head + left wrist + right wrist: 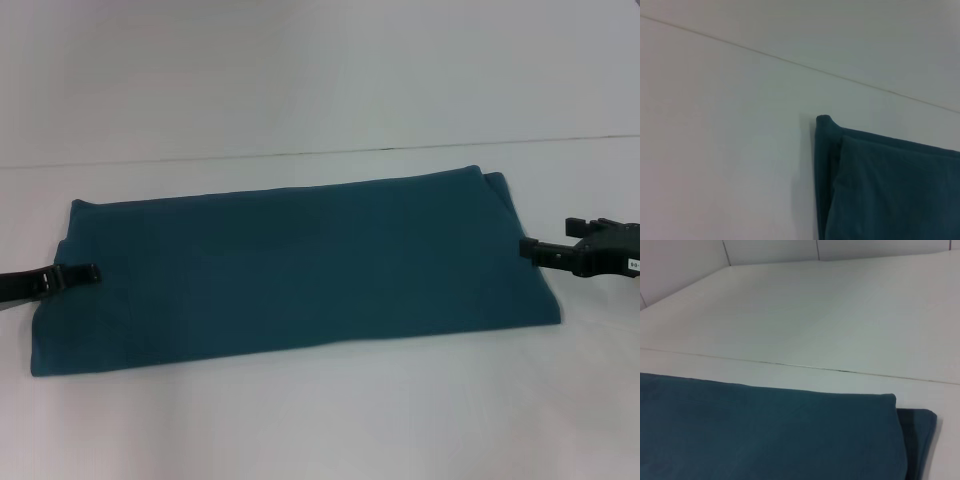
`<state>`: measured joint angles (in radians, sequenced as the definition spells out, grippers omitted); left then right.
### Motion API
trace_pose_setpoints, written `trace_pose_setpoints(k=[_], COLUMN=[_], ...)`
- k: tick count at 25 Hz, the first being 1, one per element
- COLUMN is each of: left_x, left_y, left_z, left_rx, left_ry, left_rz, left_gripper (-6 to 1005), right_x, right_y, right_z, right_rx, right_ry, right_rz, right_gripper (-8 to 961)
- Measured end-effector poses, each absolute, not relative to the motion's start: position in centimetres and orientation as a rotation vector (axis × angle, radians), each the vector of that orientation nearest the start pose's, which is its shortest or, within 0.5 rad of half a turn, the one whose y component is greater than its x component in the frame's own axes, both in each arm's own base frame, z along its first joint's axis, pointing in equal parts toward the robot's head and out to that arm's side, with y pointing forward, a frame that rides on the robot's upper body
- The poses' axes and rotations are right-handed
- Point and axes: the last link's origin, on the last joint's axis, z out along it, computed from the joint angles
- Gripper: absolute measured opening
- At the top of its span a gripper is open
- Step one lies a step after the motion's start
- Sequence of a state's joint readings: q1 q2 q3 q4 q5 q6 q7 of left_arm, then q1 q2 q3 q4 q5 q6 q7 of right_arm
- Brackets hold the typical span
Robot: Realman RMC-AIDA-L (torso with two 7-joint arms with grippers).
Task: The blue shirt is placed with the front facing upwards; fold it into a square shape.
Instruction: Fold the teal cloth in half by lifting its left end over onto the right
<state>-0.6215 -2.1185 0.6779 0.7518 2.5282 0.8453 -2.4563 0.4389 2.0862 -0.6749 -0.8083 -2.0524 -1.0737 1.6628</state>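
The blue shirt (300,270) lies flat on the white table (300,420) as a long, wide rectangle with plain fabric facing up; no lettering or collar shows. My left gripper (90,272) reaches in low over the shirt's left edge. My right gripper (530,250) sits at the shirt's right edge, about level with its middle. The left wrist view shows a layered corner of the shirt (890,190). In the right wrist view, a folded corner of the shirt (765,435) lies with a lower layer poking out beside it.
A thin seam (300,155) runs across the table just behind the shirt's far edge. White table surface stretches in front of the shirt and behind the seam.
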Motion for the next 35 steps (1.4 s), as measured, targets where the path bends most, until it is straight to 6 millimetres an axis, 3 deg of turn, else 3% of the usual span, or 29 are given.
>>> trace_pose_setpoints(k=[33,35], left_x=[-31.1,-31.1], left_y=[40.4,40.4], left_z=[0.2,0.1], left_rx=[-1.855,-1.861], left_ry=[-1.587,-1.583], left_rz=[-0.268,-0.263], left_gripper=[873,766], right_x=[33.3,33.3], right_y=[36.2,36.2], right_z=[4.6,4.7], right_rx=[-2.155,-2.154], right_ry=[0.974,0.973], right_rz=[0.388,0.387], right_gripper=[914,914])
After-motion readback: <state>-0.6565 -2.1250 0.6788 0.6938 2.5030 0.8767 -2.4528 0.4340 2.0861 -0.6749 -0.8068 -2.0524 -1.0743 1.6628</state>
